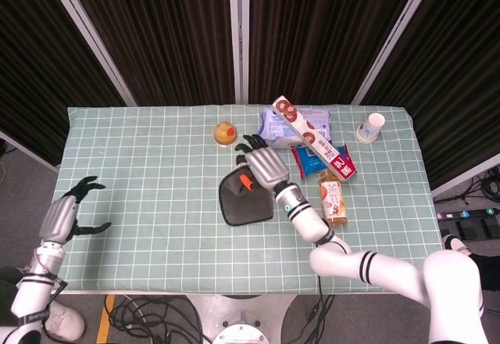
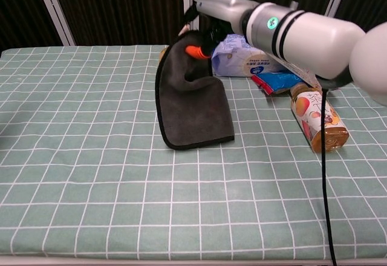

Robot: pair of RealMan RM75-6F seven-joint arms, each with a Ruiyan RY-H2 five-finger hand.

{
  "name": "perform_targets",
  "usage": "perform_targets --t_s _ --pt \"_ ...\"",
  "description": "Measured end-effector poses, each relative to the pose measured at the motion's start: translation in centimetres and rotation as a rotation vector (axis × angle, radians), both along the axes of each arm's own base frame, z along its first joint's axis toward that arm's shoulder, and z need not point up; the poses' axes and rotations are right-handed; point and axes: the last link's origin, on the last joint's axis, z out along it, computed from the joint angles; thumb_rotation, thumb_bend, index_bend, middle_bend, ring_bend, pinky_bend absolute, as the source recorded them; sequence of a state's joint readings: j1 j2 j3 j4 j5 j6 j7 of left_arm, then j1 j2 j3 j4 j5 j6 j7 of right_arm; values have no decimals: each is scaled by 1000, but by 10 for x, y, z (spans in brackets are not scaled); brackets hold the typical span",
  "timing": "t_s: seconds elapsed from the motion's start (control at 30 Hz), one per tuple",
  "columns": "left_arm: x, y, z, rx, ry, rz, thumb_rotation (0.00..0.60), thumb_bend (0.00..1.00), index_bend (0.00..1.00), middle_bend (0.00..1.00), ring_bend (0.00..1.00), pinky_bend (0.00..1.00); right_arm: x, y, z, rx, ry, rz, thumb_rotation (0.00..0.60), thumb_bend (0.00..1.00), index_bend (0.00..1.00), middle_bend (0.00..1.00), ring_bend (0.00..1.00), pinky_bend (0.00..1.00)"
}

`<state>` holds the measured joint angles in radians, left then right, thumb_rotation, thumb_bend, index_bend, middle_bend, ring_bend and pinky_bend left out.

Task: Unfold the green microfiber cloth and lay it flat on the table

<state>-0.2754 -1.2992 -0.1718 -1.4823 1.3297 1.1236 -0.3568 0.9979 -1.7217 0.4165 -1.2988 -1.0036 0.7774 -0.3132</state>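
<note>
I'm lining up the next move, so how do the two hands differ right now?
The right hand grips the cloth and holds its top edge lifted off the table; the left hand holds nothing, fingers apart. The right hand is over mid-table near the snack packs; the left hand is just inside the table's left edge. Both show in the head view.

My right hand raised over the table's middle, fingers pinched closed, forearm reaching from the near edge, my left hand just inside the left edge, fingers spread
</note>
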Motion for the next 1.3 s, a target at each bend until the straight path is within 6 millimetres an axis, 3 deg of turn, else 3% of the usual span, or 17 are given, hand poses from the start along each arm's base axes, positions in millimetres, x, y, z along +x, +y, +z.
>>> perform_targets --t_s 0.2,0.6,0.8,1.13,1.3 --pt "18 51 -24 -63 -155 41 600 60 331 217 218 256 36 -10 13 -50 4 56 600 469 698 203 7 0" --pt "43 91 -72 -220 -291 112 598 32 310 177 211 259 72 -27 8 -112 50 57 600 475 686 203 8 0" --pt "41 111 -90 -185 -312 182 548 32 288 138 199 264 80 -29 1 -118 63 53 600 476 683 203 8 0" --pt "57 121 -118 -296 -404 257 546 34 302 135 199 265 88 -26 -10 -116 61 57 600 478 676 203 7 0" --pt "71 122 -128 -359 -440 249 575 40 350 135 198 265 94 -22 -17 -125 65 59 600 479 672 203 7 0"
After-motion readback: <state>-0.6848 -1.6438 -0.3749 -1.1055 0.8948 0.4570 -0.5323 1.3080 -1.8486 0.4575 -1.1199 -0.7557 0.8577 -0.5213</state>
